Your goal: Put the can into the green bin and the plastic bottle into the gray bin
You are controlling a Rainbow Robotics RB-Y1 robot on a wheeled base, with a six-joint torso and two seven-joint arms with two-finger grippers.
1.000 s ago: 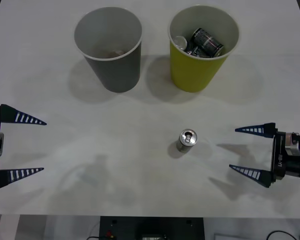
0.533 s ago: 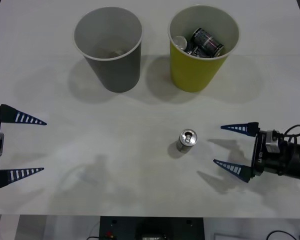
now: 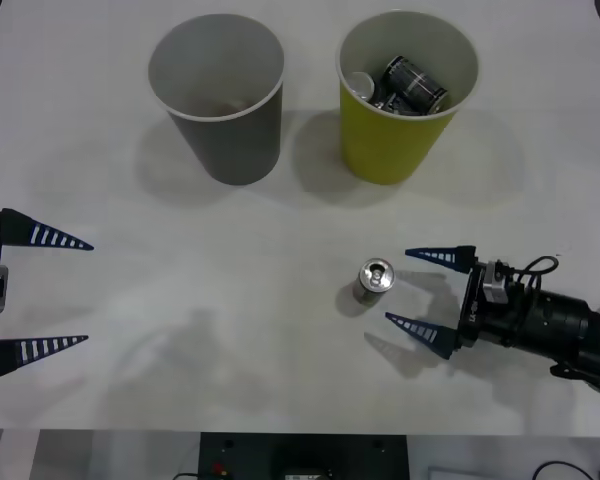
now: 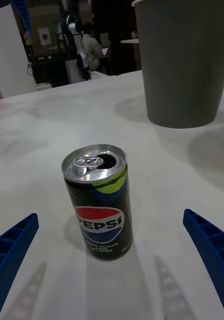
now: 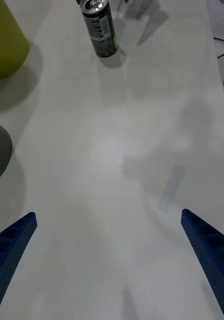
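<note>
With the can (image 3: 375, 279) standing upright mid-table, near the green bin (image 3: 398, 142), the right gripper (image 3: 426, 299) sits just beside it, fingers spread — advance until they straddle the body, then close squarely. Left gripper (image 3: 52, 293) waits open at the table's edge.

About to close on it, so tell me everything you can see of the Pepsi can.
The can is small and black, looks like metal, with a silver top, its pull-tab opening already open, and a red-white-blue Pepsi logo. It stands upright on the white table, nearer the robot than the green bin. Nothing touches it; the open right gripper is just to its right.
</note>
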